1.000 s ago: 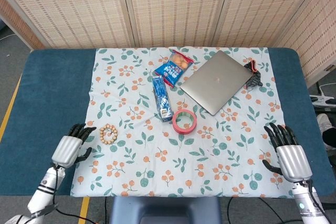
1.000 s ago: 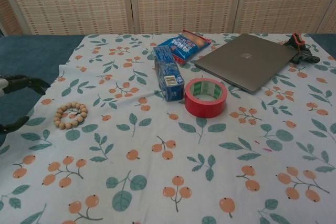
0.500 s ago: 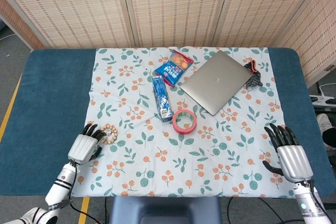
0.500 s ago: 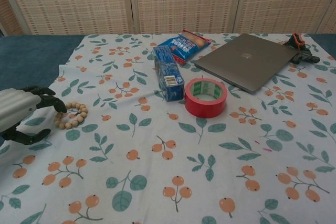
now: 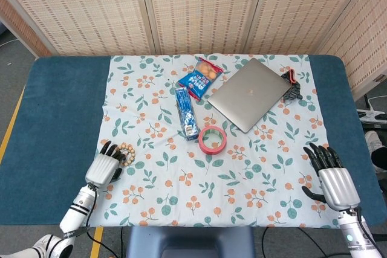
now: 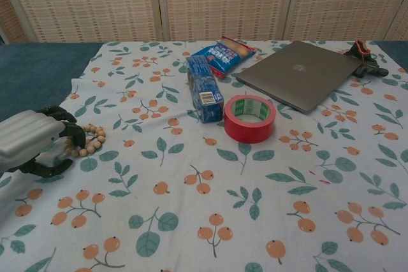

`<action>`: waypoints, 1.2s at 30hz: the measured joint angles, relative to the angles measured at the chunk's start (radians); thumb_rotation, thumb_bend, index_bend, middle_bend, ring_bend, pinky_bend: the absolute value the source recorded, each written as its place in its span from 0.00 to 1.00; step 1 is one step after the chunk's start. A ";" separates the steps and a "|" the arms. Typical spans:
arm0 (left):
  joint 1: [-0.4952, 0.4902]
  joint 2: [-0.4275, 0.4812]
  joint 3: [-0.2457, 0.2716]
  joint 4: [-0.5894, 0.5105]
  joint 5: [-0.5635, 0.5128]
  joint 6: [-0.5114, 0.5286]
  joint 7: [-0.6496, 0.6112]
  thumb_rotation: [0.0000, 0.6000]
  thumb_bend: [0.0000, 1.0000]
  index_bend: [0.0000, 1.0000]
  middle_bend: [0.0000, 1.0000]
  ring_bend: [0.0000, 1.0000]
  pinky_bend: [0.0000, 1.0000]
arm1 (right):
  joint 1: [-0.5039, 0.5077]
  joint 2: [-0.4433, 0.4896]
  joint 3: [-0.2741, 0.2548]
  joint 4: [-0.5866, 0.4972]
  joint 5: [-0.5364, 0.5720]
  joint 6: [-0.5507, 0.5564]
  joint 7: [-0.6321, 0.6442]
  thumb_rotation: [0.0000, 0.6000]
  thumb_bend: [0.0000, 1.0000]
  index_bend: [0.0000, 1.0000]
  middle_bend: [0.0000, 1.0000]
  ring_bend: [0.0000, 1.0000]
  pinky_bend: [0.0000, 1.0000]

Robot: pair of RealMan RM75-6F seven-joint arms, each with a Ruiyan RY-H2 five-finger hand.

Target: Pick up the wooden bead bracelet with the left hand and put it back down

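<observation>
The wooden bead bracelet (image 5: 126, 153) (image 6: 91, 140) lies flat on the floral cloth near its left edge. My left hand (image 5: 105, 165) (image 6: 35, 139) hovers over the bracelet's near left side, fingers curled down over the beads and hiding part of the ring. No bead is visibly lifted or pinched. My right hand (image 5: 330, 174) hovers over the cloth's right front with fingers spread, holding nothing; the chest view does not show it.
A red tape roll (image 5: 212, 139) (image 6: 250, 117) sits mid-table, a blue box (image 5: 186, 113) (image 6: 204, 88) beside it. A blue snack bag (image 5: 200, 77), a closed laptop (image 5: 249, 93) and a black glove (image 5: 292, 86) lie further back. The blue table (image 5: 54, 119) borders the cloth.
My left hand has moved down and slightly right, from beside the bracelet to over its near left side, fingers now curling onto the beads. The right hand has stayed put.
</observation>
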 measured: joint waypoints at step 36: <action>-0.037 -0.007 -0.323 -0.036 -0.377 -0.087 -0.377 1.00 0.81 0.75 0.81 0.47 0.32 | 0.010 -0.003 -0.001 0.001 0.012 -0.034 0.006 0.93 0.11 0.00 0.00 0.00 0.00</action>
